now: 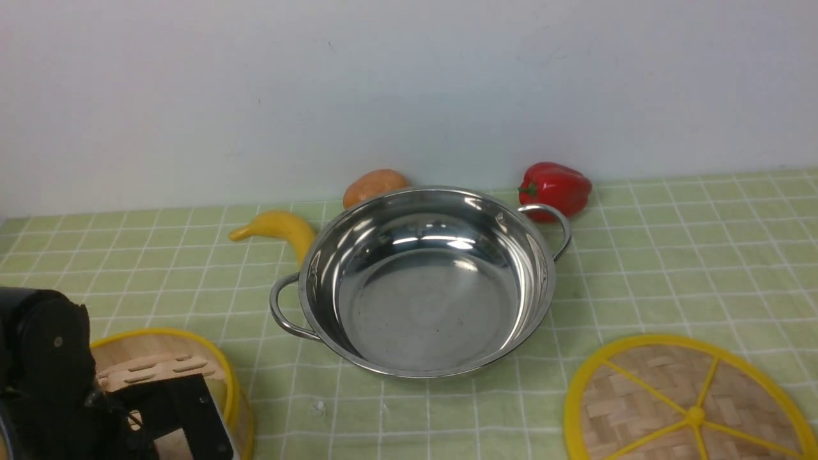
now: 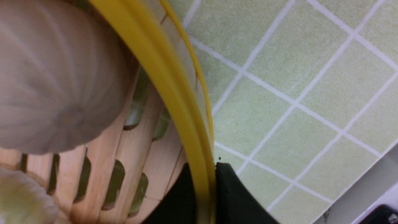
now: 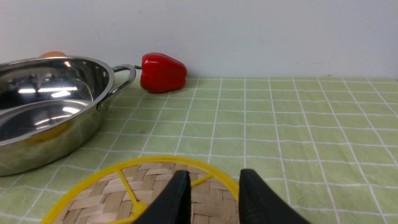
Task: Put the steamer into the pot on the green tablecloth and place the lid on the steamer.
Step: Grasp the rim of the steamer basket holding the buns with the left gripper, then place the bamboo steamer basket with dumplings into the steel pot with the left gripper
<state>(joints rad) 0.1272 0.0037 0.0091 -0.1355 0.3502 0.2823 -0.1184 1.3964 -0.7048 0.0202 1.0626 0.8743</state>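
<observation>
The steamer [image 1: 166, 358] stands on the green tablecloth [image 1: 671, 255] at the near left, half hidden by my left arm [image 1: 45, 364]. In the left wrist view its slatted floor [image 2: 140, 161] carries a pale bun [image 2: 56, 77]. My left gripper [image 2: 205, 168] is shut on the steamer's yellow rim, one black finger inside and one outside. The empty shiny pot [image 1: 422, 281] sits in the middle. The lid [image 1: 690, 409] lies flat at the near right. My right gripper [image 3: 214, 174] hovers open short of the lid, holding nothing.
Behind the pot, along the white wall, lie a yellow banana [image 1: 281, 227], an orange round fruit [image 1: 374, 185] and a red bell pepper [image 1: 556, 188]. The cloth's near edge [image 2: 357, 186] runs close to the steamer.
</observation>
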